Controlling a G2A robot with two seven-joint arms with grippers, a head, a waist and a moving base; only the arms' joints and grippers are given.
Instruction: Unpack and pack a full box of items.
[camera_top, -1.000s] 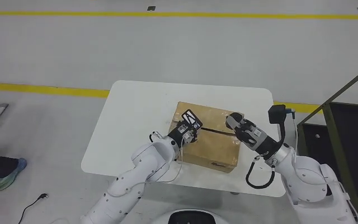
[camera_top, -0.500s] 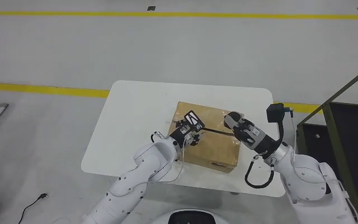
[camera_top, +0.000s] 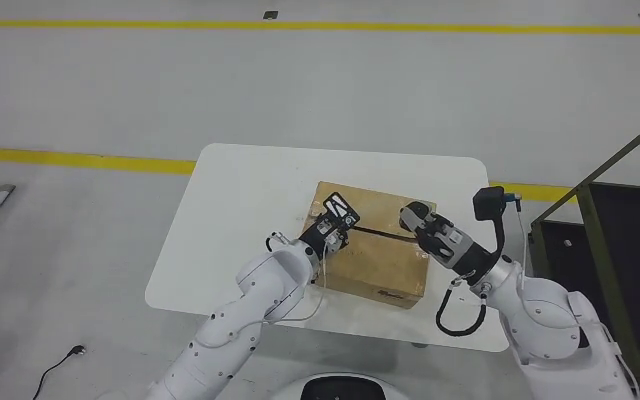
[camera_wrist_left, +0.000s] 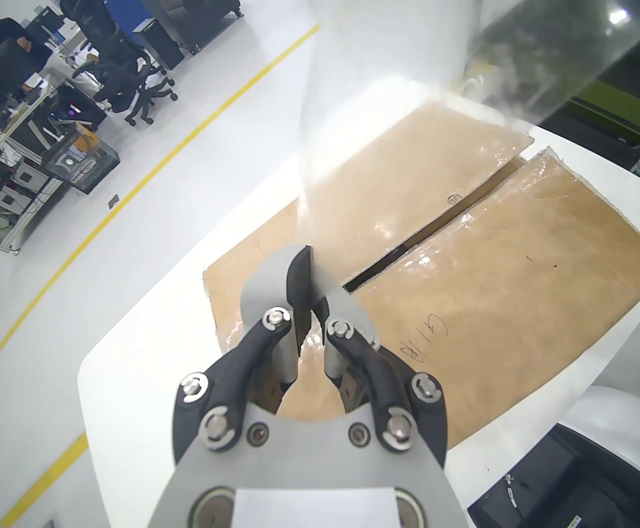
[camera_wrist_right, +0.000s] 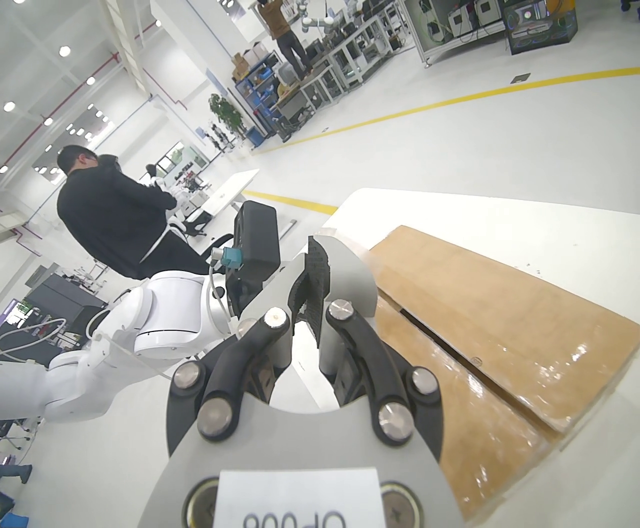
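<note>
A brown cardboard box (camera_top: 375, 255) lies on the white table (camera_top: 250, 200), its two top flaps parted by a dark seam (camera_wrist_left: 400, 250). My left gripper (camera_top: 343, 227) hovers at the seam's left end. Its fingers (camera_wrist_left: 300, 280) are shut on a translucent strip, seemingly clear tape (camera_wrist_left: 350, 150), which rises from the tips. My right gripper (camera_top: 409, 219) sits over the seam's right end. It is shut (camera_wrist_right: 315, 275) with nothing between the fingers, and the box top (camera_wrist_right: 475, 300) lies beside it.
The box takes up the table's near right part, with bare tabletop to its left and behind it. A dark metal frame (camera_top: 600, 230) stands just past the table's right edge. Yellow floor lines (camera_top: 100, 160) run behind.
The left gripper has shifted slightly toward the far side at the box's left end. The right gripper has crept a little leftward along the seam. The box has stayed put.
</note>
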